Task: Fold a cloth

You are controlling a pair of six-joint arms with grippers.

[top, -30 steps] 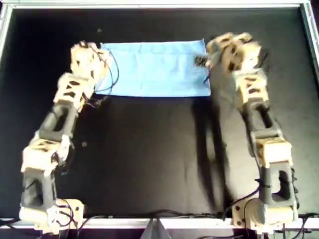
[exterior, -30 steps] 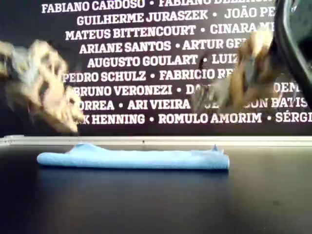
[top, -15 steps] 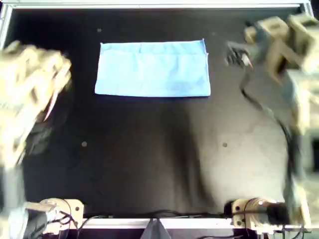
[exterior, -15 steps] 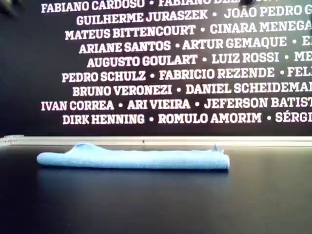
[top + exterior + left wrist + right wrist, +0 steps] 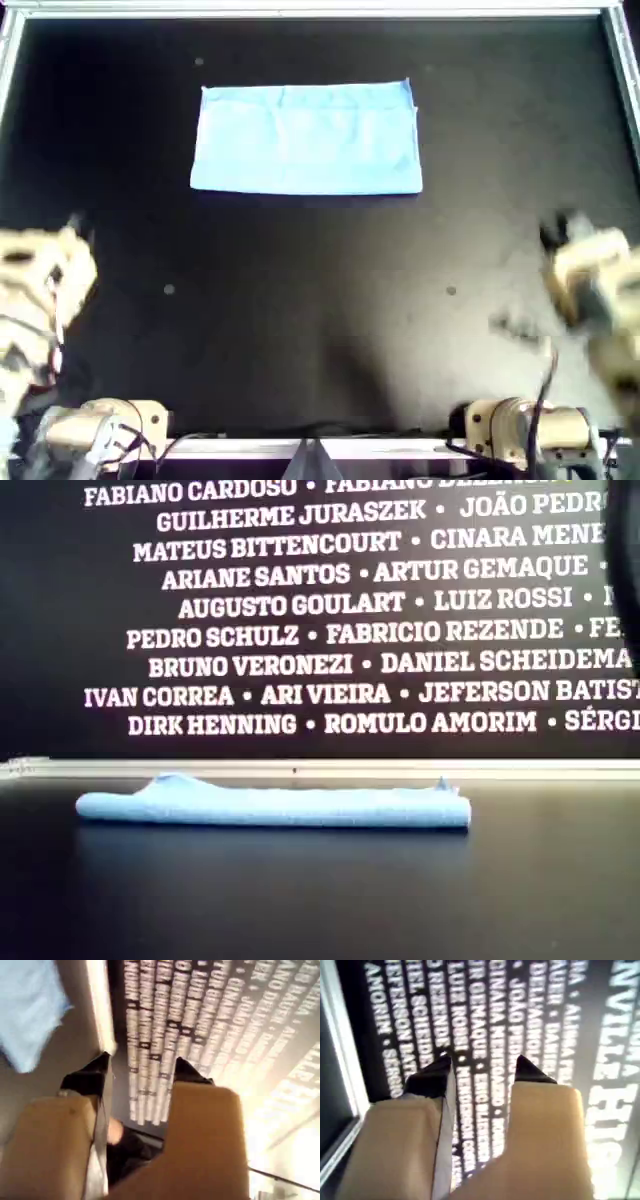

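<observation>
The light blue cloth [image 5: 305, 138] lies as a flat rectangle near the overhead view's far edge. In the exterior view the cloth [image 5: 270, 808] is a low layered strip. No gripper touches it. My left gripper [image 5: 142, 1067] is open and empty, raised, with a corner of the cloth [image 5: 27, 1010] off to one side. My right gripper [image 5: 482, 1067] is also open and empty, facing the lettered wall. One blurred arm [image 5: 45, 270] sits at the overhead view's lower left and another arm [image 5: 590, 275] at its lower right, both well short of the cloth. The wrist views do not show which arm is which.
The black table [image 5: 320, 300] has a metal rail [image 5: 300, 10] around its edge. A dark banner [image 5: 340, 610] with white names stands behind the far rail. Two arm bases [image 5: 110, 425] stand at the near edge.
Both arms have pulled back from the cloth's two ends toward the near edge and left the exterior view. The cloth has not moved.
</observation>
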